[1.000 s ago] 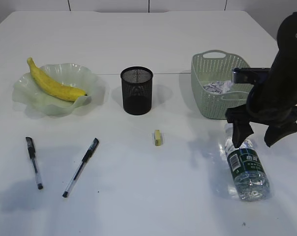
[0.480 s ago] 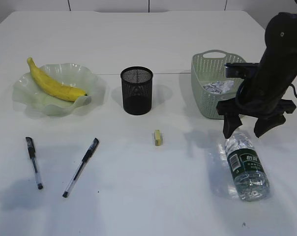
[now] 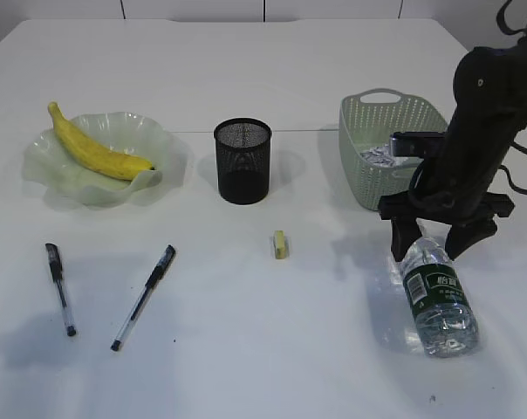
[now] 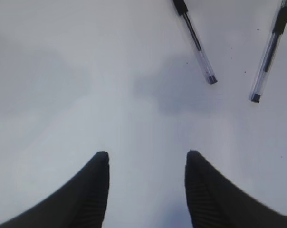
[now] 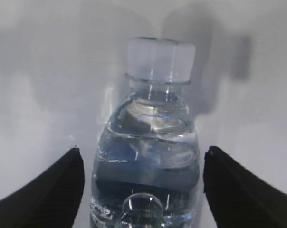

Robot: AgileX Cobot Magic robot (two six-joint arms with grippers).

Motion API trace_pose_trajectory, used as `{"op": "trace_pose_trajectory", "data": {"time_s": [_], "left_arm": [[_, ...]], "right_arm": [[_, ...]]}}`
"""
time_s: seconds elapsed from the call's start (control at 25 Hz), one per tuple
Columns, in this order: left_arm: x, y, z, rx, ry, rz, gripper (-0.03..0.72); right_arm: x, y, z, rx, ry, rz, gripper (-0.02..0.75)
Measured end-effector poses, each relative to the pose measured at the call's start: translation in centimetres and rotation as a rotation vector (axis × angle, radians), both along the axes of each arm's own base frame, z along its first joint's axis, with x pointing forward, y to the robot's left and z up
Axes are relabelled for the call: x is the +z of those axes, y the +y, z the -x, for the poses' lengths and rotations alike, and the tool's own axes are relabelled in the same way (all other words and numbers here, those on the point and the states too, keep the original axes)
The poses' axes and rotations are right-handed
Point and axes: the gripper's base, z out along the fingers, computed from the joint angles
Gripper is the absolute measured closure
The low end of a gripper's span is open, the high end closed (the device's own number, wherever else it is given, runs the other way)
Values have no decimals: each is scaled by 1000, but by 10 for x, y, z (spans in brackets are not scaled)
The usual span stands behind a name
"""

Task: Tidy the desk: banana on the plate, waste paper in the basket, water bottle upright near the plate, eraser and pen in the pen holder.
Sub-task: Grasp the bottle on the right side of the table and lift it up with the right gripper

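Observation:
The water bottle (image 3: 438, 297) lies on its side at the right, cap toward the basket; it fills the right wrist view (image 5: 150, 156). My right gripper (image 3: 431, 246) is open, its fingers astride the bottle's neck end, not touching it. The banana (image 3: 96, 148) lies on the pale green plate (image 3: 50, 170). Crumpled paper (image 3: 379, 154) sits in the green basket (image 3: 368, 188). The yellow eraser (image 3: 281, 244) lies on the table in front of the black mesh pen holder (image 3: 242, 161). Two pens (image 3: 58, 286) (image 3: 145, 295) lie at front left, also in the left wrist view (image 4: 195, 40) (image 4: 269, 50). My left gripper (image 4: 144, 159) is open and empty.
The white table's right edge (image 3: 486, 65) runs behind my right arm. The basket stands just behind the bottle's cap end.
My right gripper has moved left and down from above the bottle's right side, so its open fingers now straddle the bottle's neck end. Nothing else has moved.

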Motion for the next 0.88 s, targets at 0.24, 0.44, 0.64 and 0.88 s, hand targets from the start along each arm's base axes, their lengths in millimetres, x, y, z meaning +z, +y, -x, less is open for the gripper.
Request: {"op": "trace_pose_trajectory", "data": {"time_s": [0.24, 0.44, 0.64, 0.88], "left_arm": [[0, 0, 0, 0, -2, 0, 326], [0, 0, 0, 0, -2, 0, 326], [0, 0, 0, 0, -2, 0, 326], [0, 0, 0, 0, -3, 0, 326]], "right_arm": [[-11, 0, -1, -4, 29, 9, 157], [-13, 0, -2, -7, 33, 12, 159], [-18, 0, -3, -8, 43, 12, 178], [-17, 0, -3, -10, 48, 7, 290]]}}
